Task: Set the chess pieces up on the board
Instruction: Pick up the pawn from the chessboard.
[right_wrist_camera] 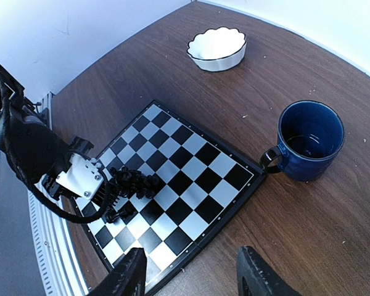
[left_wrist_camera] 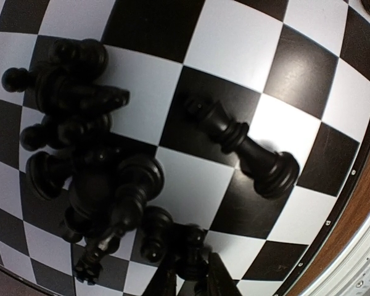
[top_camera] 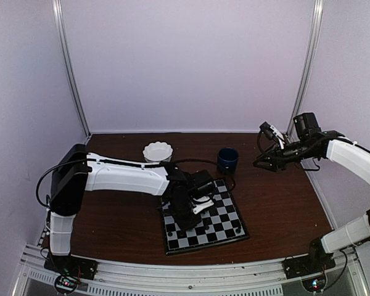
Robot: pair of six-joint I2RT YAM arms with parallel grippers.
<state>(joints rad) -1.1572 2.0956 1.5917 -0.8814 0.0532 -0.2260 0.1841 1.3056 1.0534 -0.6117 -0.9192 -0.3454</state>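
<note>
The board lies on the brown table in front of the arms. A heap of black chess pieces lies tumbled on its squares, also seen from the right wrist as a dark cluster of chess pieces. One piece lies on its side apart from the heap. My left gripper is low over the board, its fingers shut on a small black piece at the heap's edge. My right gripper hangs open and empty, high above the table off the board's edge.
A dark blue mug stands just beyond the board's far right corner, its handle toward the board. A white scalloped bowl sits at the back left. The left arm's cable loops over the board's far right corner.
</note>
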